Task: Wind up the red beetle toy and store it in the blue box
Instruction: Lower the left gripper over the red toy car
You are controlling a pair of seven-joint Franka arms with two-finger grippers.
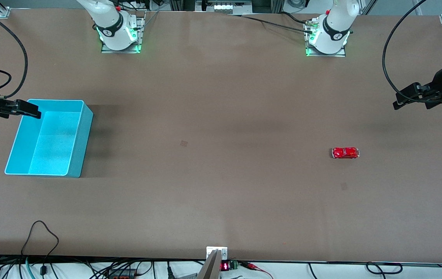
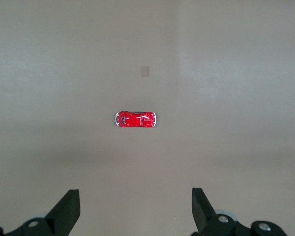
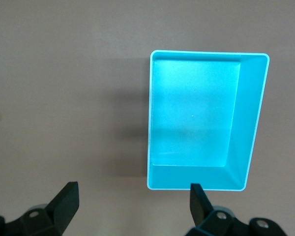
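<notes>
Because the red beetle toy (image 1: pixel 345 152) lies toward the left arm's end of the desk (image 1: pixel 221 116), the left hand (image 1: pixel 399 101) is plainly the one placed to fetch it. In the front view the toy sits at about seven o'clock from that hand, low on the board and nearer the front camera than the spot the hand hangs over. Its long axis runs along the length of the desk, from one arm's end toward the other. In the left wrist view the toy (image 2: pixel 135 119) lies straight ahead at twelve o'clock, crosswise to the line of approach, with the left hand (image 2: pixel 135 211) spread wide and holding nothing. As I judge it, the fingers would close along the toy's length unless the wrist turns.

The blue box (image 1: pixel 48 138) stands at the right arm's end, well apart from the toy, its long side running toward the front camera. The right hand (image 1: pixel 36 114) hangs over the box's rim at the corner farthest from the front camera, also spread wide and empty; this arm waits. In the right wrist view the blue box (image 3: pixel 250 123) shows nothing inside.

The desk is flat, brown and matt, with bare surface all round the toy and between toy and box, so the carry looks unobstructed.
</notes>
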